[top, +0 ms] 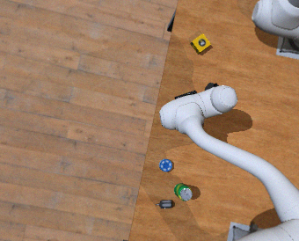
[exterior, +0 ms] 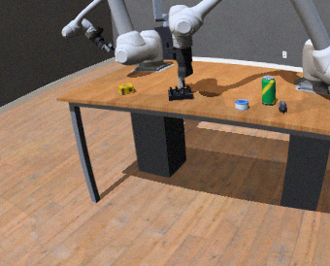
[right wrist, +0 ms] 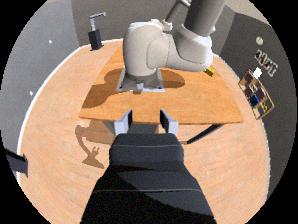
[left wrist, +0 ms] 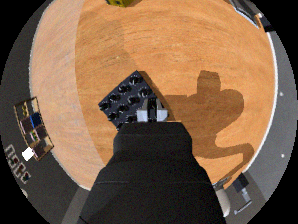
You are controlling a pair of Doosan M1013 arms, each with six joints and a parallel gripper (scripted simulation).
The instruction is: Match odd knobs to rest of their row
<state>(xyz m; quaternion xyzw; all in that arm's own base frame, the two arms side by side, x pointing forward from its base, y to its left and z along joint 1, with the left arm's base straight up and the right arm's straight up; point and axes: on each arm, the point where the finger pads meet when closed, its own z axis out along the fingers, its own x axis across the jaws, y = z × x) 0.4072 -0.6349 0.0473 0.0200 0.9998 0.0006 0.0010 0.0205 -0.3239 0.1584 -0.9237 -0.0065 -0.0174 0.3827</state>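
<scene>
The dark knob box (top: pixel 185 94) (exterior: pixel 181 96) (left wrist: pixel 120 102) lies on the table under my left arm, and it is turned at an angle in the left wrist view. Its black knobs stand in rows. Their marks and row labels are too small to read. My left gripper (exterior: pixel 181 86) (left wrist: pixel 152 104) points down at the box with its fingers close together around a knob near the box's edge, on the right in the left wrist view. The fingers largely hide that knob. My right gripper (exterior: pixel 110 49) (right wrist: pixel 146 115) is open and empty, far from the box.
A yellow block (top: pixel 200 43) (exterior: pixel 126 88) lies beyond the box. On the other side are a blue-and-white round tin (top: pixel 166 165) (exterior: pixel 242 104), a green can (top: pixel 182 192) (exterior: pixel 268 90) and a small dark object (top: pixel 166 204) (exterior: pixel 282 107). The table's edge runs close to the box.
</scene>
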